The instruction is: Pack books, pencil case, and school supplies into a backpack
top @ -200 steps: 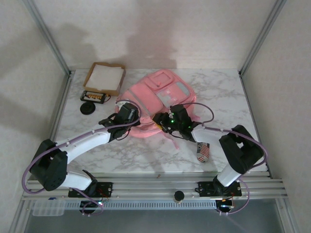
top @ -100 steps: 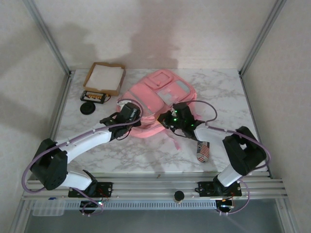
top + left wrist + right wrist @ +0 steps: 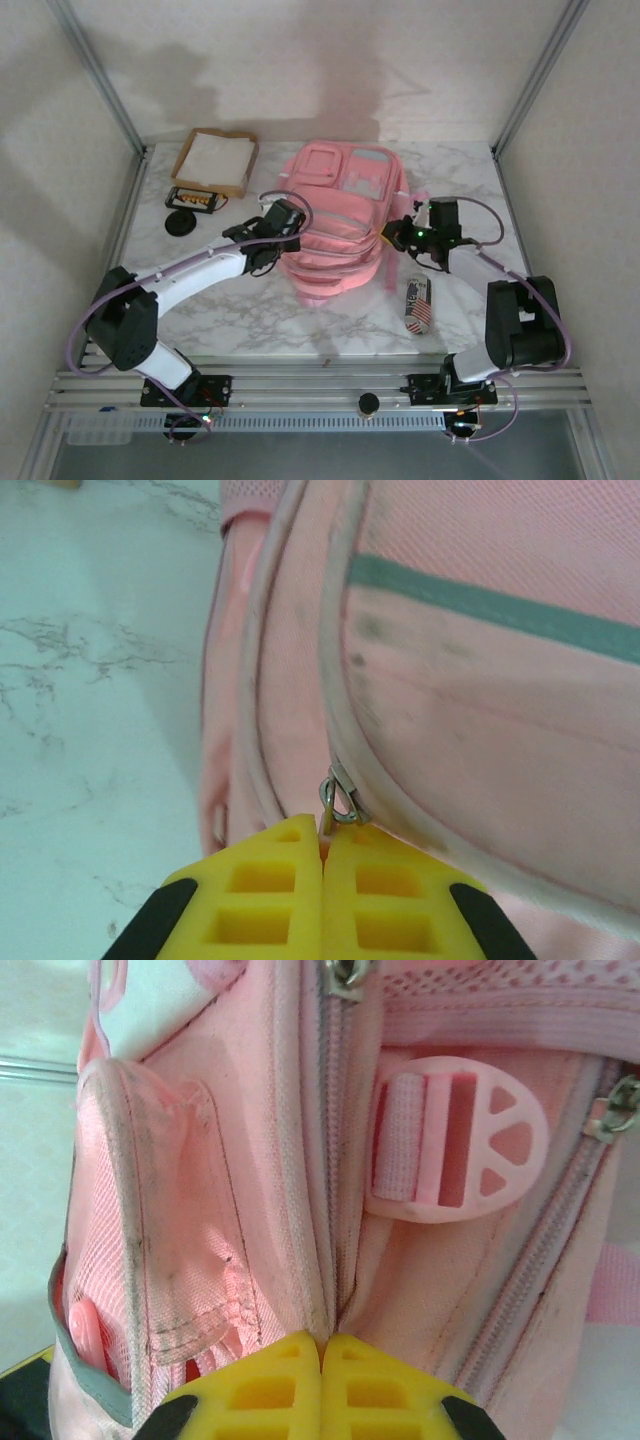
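Near the far edge of the table (image 3: pixel 230 315), the backpack (image 3: pixel 340 215) sits. The left gripper (image 3: pixel 322 842) pinches its zipper pull (image 3: pixel 340 798), and the right gripper (image 3: pixel 322 1344) clamps a side seam (image 3: pixel 326 1250). Likely the unzipping step; next, draw the pull along.

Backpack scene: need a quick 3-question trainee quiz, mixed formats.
1. True or false: the left hand is shut, with a zipper pull of the backpack at its fingertips.
2. The flag-print pouch lies: A) inside the backpack; B) on the table, right of the backpack; C) in the left hand.
3. Fill in: the right hand is ___ on the backpack's side (open/shut).

Key: 1 true; 2 B; 3 shut.
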Controlling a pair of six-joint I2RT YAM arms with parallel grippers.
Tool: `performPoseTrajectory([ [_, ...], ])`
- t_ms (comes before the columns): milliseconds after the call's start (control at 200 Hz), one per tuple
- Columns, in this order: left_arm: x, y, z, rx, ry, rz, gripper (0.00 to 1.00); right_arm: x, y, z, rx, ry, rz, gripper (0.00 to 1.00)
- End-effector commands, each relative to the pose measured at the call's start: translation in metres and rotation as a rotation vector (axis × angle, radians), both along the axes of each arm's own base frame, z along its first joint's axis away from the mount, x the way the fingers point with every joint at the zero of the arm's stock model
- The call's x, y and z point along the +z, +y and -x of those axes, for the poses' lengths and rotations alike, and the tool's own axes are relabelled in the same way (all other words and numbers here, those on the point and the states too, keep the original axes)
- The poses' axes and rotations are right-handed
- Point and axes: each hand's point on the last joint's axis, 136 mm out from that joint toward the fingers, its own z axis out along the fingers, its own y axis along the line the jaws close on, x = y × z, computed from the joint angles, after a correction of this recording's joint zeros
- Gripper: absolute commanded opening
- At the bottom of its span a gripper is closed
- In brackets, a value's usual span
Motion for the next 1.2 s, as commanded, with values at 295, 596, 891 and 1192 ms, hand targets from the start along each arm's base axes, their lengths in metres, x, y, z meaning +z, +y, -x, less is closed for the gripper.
performPoseTrajectory([
  [295, 0.006, -0.003, -0.023, -0.05, -0.103, -0.13, 0.0, 0.023, -0.028, -0.022, -0.047, -0.059, 0.088, 0.37],
  [596, 0.012, -0.019, -0.017, -0.069, -0.105, -0.045, 0.0, 0.033, 0.064, 0.042, 0.011, 0.05, -0.159, 0.61],
  [891, 0.012, -0.024, -0.013, -0.094, -0.099, -0.037, 0.0, 0.025, 0.09, 0.034, -0.035, 0.075, -0.244, 0.65],
  [1192, 0.008, -0.021, -0.009, -0.097, -0.096, -0.051, 0.0, 0.059, 0.099, 0.0, -0.052, -0.007, -0.272, 0.53],
])
